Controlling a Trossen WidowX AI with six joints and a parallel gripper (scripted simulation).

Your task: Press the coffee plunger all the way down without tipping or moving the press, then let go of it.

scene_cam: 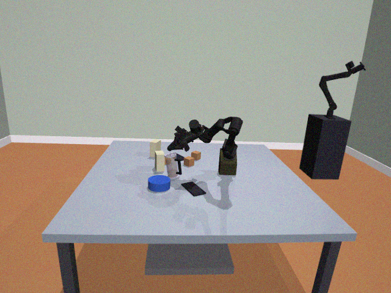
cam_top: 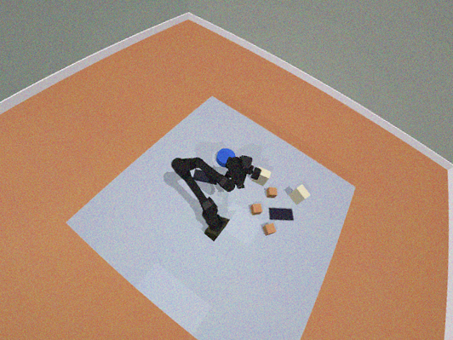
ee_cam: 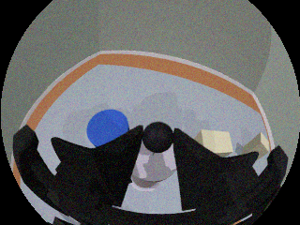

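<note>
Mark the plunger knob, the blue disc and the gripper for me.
plunger knob [ee_cam: 157, 137]: wrist view, middle of the black ball.
blue disc [scene_cam: 159, 183]: exterior view, flat top face.
gripper [ee_cam: 157, 144]: wrist view, midway between fingertips.

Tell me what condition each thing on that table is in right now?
gripper: shut on the plunger knob.
plunger knob: gripped, low above the press.
coffee press: upright on the table.
blue disc: lying flat.
black slab: lying flat.
cream blocks: standing on end.
orange cubes: resting on the table.
</note>
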